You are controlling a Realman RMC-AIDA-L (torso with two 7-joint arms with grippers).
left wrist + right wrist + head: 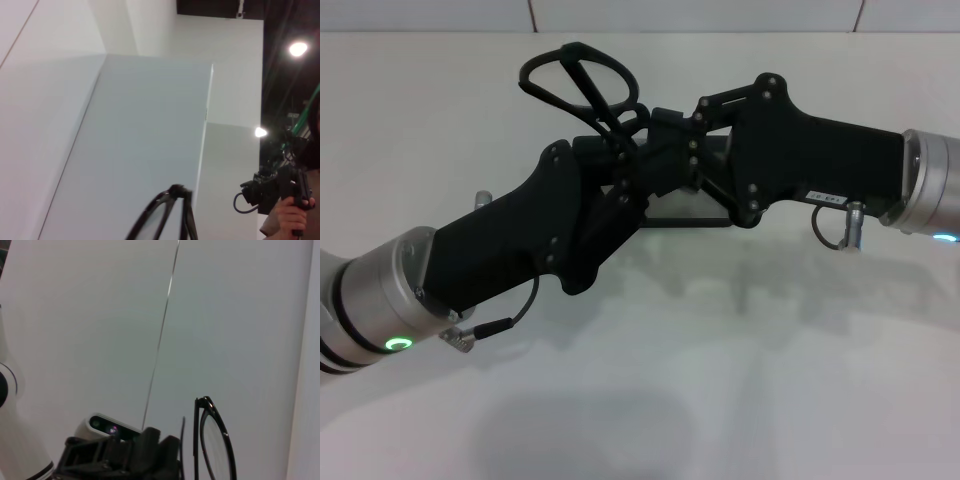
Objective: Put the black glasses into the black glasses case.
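Note:
The black glasses (576, 84) are held up in the air above the table, lenses tilted up and away. My left gripper (623, 150) reaches in from the lower left and is shut on the glasses at their temple arms. My right gripper (658, 122) comes in from the right and meets the left one at the same spot. The glasses also show in the left wrist view (169, 215) and in the right wrist view (214, 440). The black glasses case (682, 214) lies on the table under both grippers, mostly hidden by them.
The white table (650, 380) stretches in front of the arms. A white wall (700, 15) stands behind it. In the left wrist view a person with a camera (287, 195) stands off to the side.

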